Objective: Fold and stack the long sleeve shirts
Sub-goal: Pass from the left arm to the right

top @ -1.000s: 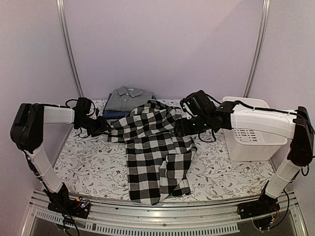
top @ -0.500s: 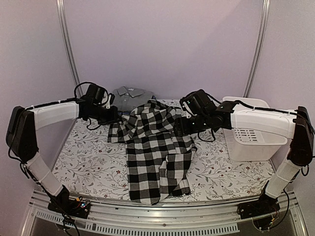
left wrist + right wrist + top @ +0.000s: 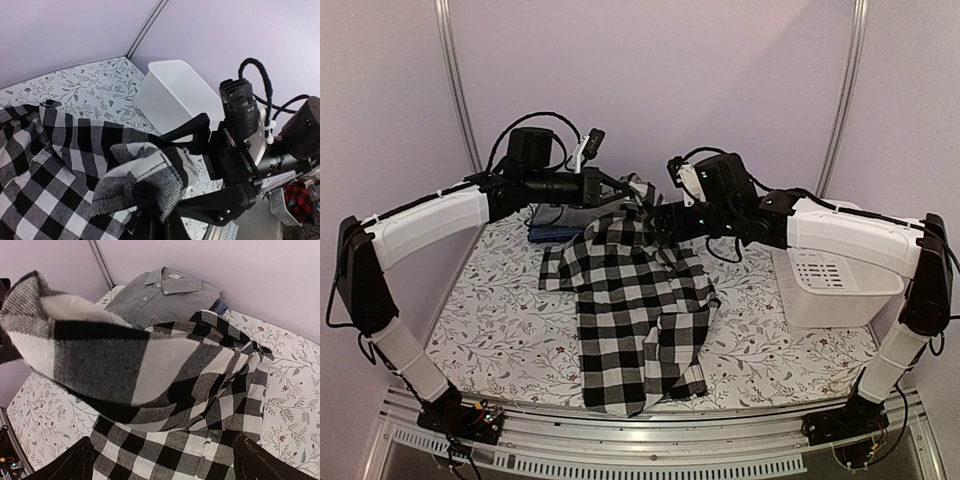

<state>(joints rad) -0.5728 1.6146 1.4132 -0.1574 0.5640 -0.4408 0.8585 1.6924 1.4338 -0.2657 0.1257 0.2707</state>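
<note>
**Top view.** L gripper (image 3: 625,188) is clamped on a raised bunch of the checked shirt (image 3: 640,310). The rest of the shirt lies spread on the table (image 3: 490,330), below both grippers and on their near side. R gripper (image 3: 665,212) sits just beside the L gripper, jaws apart, holding nothing.
- Risk: the grippers are almost tip to tip, so a hurried closing move could knock them together.
- Room: the white basket (image 3: 835,290) sits by the R forearm, so there's little space that side. Open table lies on the near side.
- Risk: the blue shirt (image 3: 548,233) lies just under the L wrist, and a low swing there could drag it.

**L wrist view.** Cloth is bunched tight at the L gripper's tip. The pinch looks small; can't tell if it's sleeve or hem. R fingers (image 3: 192,127) stand wide either side of the bunch, apparently not touching it.
- Risk: a pull before the R side bites would leave all the weight on one small pinch, which may slip.

**R wrist view.** R fingers (image 3: 70,462) sit wide at the lower corners, w/ a checked flap hanging ahead btwn them. The grey shirt (image 3: 160,295) lies folded beyond the flap, w/ the blue shirt's edge showing beside it.
- Risk: carrying the flap forward could sweep over that stack and muss it.
</note>
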